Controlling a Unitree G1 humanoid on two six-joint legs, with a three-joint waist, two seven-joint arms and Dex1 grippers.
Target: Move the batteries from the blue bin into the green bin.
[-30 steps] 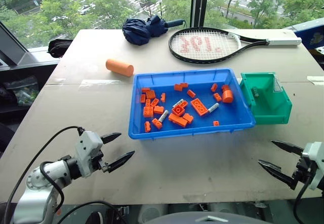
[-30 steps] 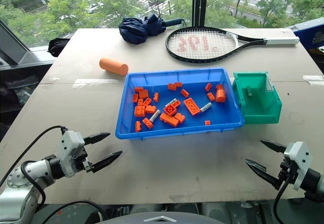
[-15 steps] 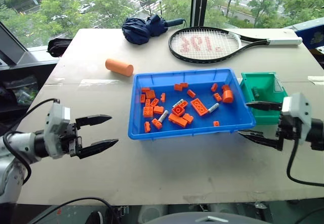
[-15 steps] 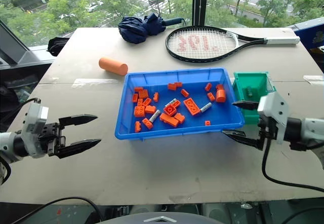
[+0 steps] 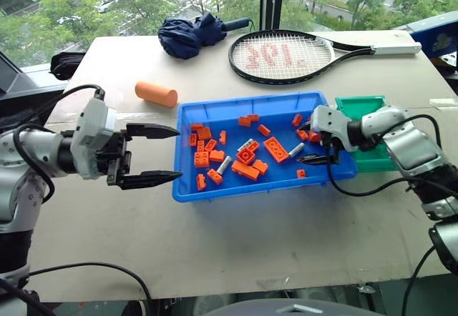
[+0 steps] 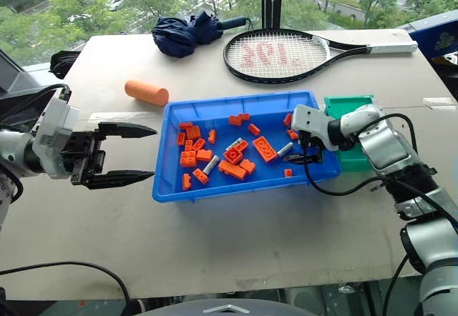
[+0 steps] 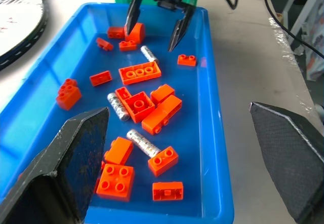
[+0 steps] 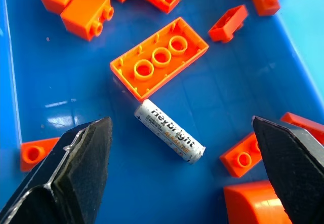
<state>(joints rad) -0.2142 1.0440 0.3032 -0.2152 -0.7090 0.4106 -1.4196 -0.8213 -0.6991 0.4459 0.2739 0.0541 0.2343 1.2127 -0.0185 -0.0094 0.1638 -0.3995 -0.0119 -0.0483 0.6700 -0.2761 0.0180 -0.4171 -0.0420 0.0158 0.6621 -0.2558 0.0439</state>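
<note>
**Right hand poised over the first battery**

My right hand (image 6: 306,146) hangs open inside the blue bin (image 6: 236,187), fingers either side of a battery (image 8: 169,138) lying flat beside a long orange brick (image 8: 159,63). I judge this the reach for the first pick: next I must lower, close on the battery without catching the brick, then carry it to the green bin (image 6: 354,160) just beyond the blue bin's right end. Two more batteries (image 7: 117,105) lie mid-bin. My left hand (image 6: 127,154) waits open beside the bin. A second ago both hands sat low at the worktop's near edge
</note>
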